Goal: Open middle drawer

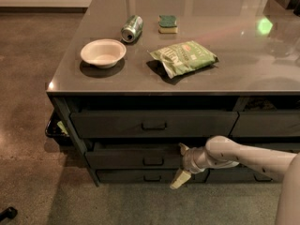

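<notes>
The middle drawer [126, 158] is the dark grey front of medium height, between the taller top drawer [112, 124] and the thin bottom drawer [126, 176]. Its small rectangular pull handle [153, 161] sits at the centre. The front stands slightly forward of the other two, with a strip of its top edge showing. My gripper [182, 164] is at the end of the pale arm reaching in from the right. It is just right of the handle, close against the drawer front. It is open and holds nothing, with one fingertip [183, 148] up and the other low.
On the grey countertop [262, 74] lie a white bowl [103, 53], a tipped green can [132, 28], a green sponge [168, 23] and a green chip bag [184, 57]. More drawers [267, 124] stand to the right. A dark object [7, 213] lies on the floor at lower left.
</notes>
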{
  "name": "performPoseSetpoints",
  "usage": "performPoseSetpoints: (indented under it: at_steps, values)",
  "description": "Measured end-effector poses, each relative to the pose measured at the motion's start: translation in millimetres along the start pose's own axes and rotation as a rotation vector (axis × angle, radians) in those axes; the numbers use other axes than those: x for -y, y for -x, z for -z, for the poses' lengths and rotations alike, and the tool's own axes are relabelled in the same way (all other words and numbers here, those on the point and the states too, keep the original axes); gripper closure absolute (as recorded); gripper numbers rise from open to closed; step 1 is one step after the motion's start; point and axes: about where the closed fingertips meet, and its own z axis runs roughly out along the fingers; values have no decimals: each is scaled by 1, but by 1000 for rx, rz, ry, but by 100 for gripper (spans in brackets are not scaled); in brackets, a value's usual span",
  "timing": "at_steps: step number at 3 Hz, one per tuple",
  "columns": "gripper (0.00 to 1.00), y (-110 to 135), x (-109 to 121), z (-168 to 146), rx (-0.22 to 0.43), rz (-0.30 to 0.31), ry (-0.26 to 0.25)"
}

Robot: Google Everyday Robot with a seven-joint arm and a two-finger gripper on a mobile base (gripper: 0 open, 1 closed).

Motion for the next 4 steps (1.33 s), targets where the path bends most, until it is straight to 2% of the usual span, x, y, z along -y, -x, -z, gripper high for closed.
performPoseSetpoints:
  at_steps: [1, 3, 4]
  values:
    - [0, 2, 0, 2, 0, 0, 0]
    - [0, 0, -18, 8, -59, -63, 39]
    - [0, 8, -46, 28, -113, -125, 76]
